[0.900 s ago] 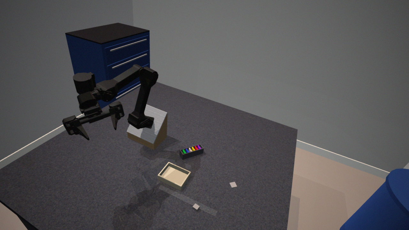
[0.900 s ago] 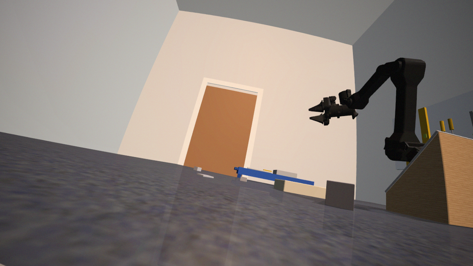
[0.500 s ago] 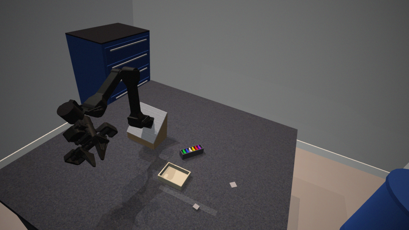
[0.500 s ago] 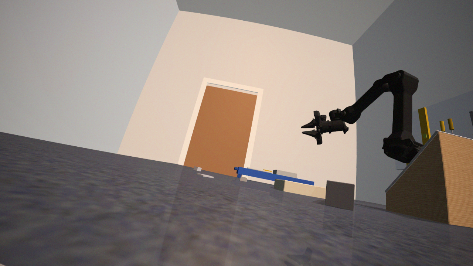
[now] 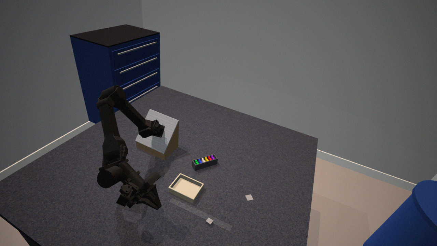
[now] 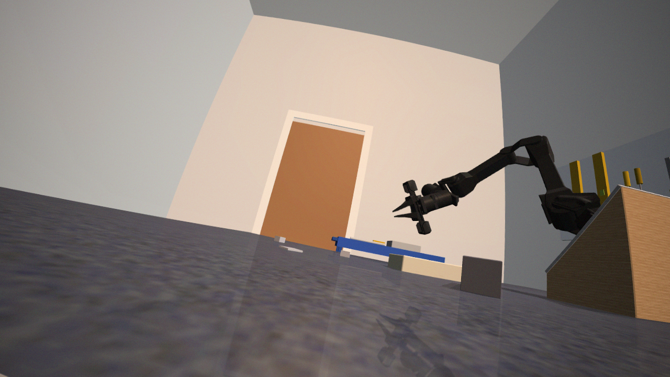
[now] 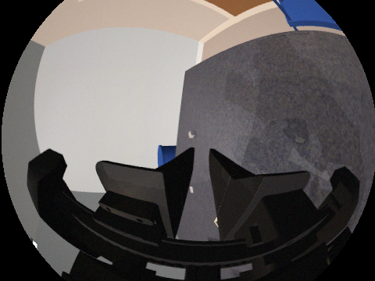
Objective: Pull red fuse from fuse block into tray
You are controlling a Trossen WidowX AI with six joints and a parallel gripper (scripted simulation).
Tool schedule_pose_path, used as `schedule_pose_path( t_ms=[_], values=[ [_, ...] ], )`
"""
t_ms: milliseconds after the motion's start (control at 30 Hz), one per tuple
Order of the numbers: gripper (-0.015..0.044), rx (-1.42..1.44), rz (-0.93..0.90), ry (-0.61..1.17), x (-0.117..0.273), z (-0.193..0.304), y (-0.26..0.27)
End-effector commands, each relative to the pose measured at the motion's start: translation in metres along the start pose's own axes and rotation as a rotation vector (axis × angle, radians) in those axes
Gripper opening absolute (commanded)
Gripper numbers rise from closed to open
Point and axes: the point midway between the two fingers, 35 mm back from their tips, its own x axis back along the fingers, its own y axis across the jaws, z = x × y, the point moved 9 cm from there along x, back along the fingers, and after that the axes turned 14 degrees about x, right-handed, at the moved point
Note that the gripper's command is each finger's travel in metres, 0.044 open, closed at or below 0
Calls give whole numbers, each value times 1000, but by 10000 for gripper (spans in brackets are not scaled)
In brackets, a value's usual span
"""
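The red fuse looked tiny, rigid, best pinched by its exposed top; the gripper hung clenched, empty.

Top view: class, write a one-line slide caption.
Gripper, nearly shut and empty, hangs beside the tray; red fuse sits in the fuse block.
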Motion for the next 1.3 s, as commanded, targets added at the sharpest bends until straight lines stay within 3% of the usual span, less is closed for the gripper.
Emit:
schedule_pose_path(
  t_ms=[0,300,633,933,1267],
  values=[
    [70,-93,33,187,-44,35,14],
    [70,-64,168,566,-113,137,67],
    [70,202,497,897,-125,276,133],
    [70,738,736,856,-77,396,175],
    [70,779,744,839,-71,405,176]
  ],
)
